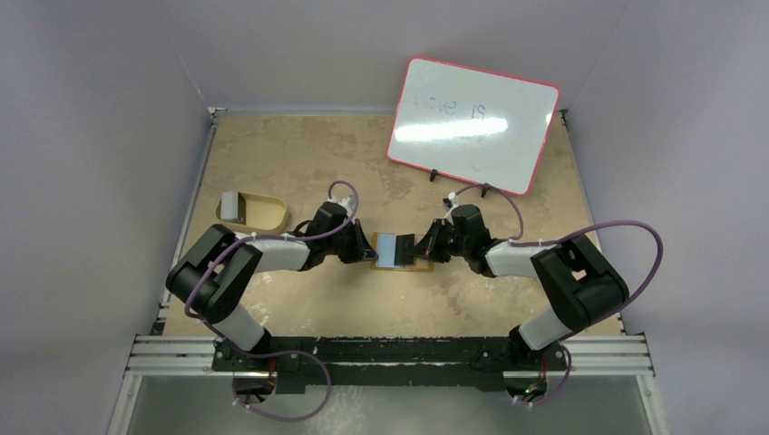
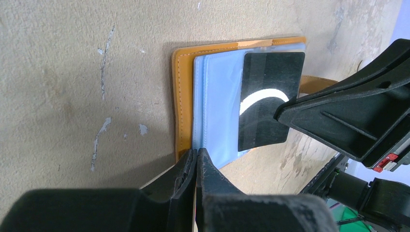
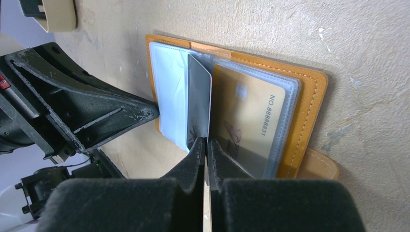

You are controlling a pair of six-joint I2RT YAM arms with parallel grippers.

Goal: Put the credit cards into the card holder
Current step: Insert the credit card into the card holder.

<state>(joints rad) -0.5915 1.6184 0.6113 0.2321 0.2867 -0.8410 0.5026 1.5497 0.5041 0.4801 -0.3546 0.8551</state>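
card holder (image 3: 309, 96) (orange, lying open) | right claw (image 3: 205, 141) pinches dark card (image 3: 199, 101) | left claw (image 2: 197, 152) closed

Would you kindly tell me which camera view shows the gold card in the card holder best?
The right wrist view: the gold card lies in a clear sleeve of the card holder, its printed number readable. The left wrist view shows none of it, and the top view is too small.
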